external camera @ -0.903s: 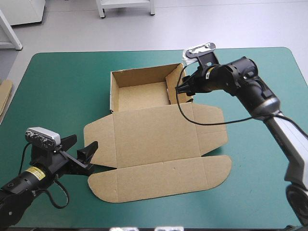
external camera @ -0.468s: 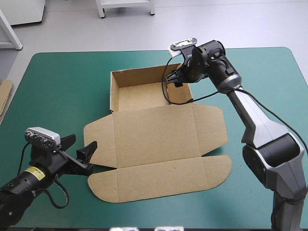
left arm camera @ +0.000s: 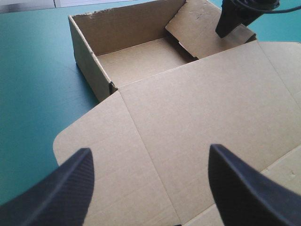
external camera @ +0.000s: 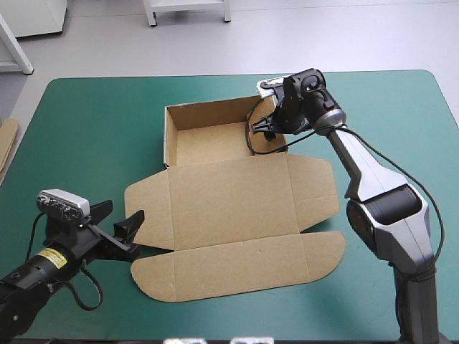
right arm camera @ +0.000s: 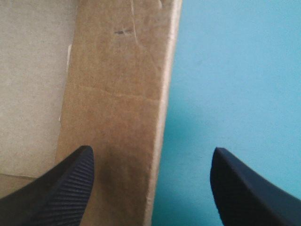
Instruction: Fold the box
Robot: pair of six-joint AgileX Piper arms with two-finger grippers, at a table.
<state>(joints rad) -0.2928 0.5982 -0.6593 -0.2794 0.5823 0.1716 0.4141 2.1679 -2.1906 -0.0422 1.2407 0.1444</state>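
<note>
The brown box [external camera: 229, 193] lies mid-table as an open tray [external camera: 208, 143] with raised walls and its lid [left arm camera: 197, 108] flat toward the front. The tray's right wall [external camera: 267, 140] leans inward. My right gripper [external camera: 268, 127] points down over that wall, open; in its own view the right gripper [right arm camera: 150, 183] straddles the wall's top edge [right arm camera: 162, 117], one finger over the board and one over the teal-green cover. My left gripper [external camera: 120, 223] rests low by the lid's left flap [external camera: 147, 208], open and holding nothing, and the left gripper [left arm camera: 150, 188] faces the lid.
An edge of more brown board [external camera: 7, 143] shows at the table's left edge. Bare teal-green cover [external camera: 387, 115] lies to the right of the box and behind it. The right gripper [left arm camera: 235, 21] appears at the tray's far corner in the left wrist view.
The right arm has swung its wrist round and settled the gripper down over the tray's right wall. The left arm and the box have not moved.
</note>
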